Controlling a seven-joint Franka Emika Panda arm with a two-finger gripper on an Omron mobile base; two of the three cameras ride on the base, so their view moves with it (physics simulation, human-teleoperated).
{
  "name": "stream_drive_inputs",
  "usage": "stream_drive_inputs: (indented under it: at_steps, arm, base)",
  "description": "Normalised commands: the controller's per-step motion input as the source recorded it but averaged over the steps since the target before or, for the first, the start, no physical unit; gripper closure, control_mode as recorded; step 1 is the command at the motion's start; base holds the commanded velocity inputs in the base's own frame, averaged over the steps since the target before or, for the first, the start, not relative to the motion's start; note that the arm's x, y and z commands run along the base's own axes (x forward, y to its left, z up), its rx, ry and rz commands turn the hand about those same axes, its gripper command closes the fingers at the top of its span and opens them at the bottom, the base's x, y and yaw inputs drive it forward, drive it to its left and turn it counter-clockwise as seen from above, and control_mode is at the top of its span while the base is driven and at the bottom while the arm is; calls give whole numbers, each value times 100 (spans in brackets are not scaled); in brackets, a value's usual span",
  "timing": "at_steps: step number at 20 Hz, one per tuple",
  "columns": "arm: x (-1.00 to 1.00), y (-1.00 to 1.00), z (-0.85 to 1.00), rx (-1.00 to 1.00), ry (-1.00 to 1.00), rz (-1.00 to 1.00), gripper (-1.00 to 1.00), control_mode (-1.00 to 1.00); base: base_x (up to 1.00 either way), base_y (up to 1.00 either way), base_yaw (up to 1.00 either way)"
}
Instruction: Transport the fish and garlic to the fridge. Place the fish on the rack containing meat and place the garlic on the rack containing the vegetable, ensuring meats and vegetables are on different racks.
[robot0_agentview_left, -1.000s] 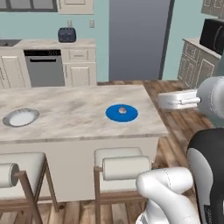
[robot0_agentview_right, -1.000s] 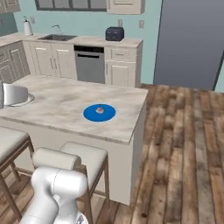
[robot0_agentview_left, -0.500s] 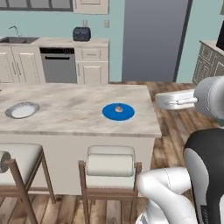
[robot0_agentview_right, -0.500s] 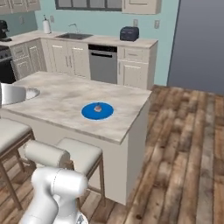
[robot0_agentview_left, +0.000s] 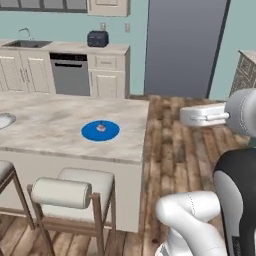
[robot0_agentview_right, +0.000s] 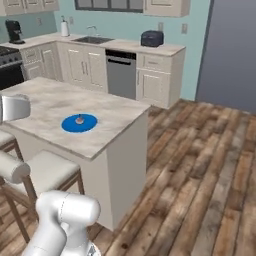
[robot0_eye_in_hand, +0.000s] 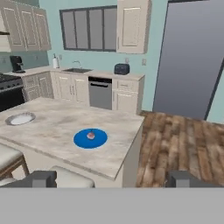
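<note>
A tiny pinkish off-white garlic (robot0_eye_in_hand: 90, 135) sits on a blue plate (robot0_eye_in_hand: 81, 141) on the marble island; it shows too as the garlic (robot0_agentview_left: 101, 127) in the left base view and the garlic (robot0_agentview_right: 79, 119) in the right base view. The tall grey fridge (robot0_eye_in_hand: 192, 57) stands across the wood floor with its doors closed, so its racks, the meat and the vegetable are hidden. The fish is out of view. My gripper (robot0_eye_in_hand: 113, 179) hangs open and empty, well short of the island and above its near edge.
Two cushioned stools (robot0_agentview_left: 70, 187) stand at the island's near side. A pale bowl (robot0_eye_in_hand: 19, 118) lies on the island's far left. Back counters carry a toaster (robot0_agentview_left: 97, 38) above a dishwasher (robot0_agentview_left: 72, 75). Bare wood floor (robot0_agentview_right: 200, 165) runs between the island and the fridge (robot0_agentview_left: 182, 47).
The view has shifted: the base has moved, so the island sits further left and the fridge further right. The gripper stays open and empty.
</note>
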Motion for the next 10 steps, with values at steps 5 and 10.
stream_drive_inputs:
  at_steps: [5,10]
  arm:
    - [0,0,0,0,0,0,-100,100]
    - [0,0,0,0,0,0,-100,100]
  base:
    - [60,-99,42]
    - [40,-90,49]
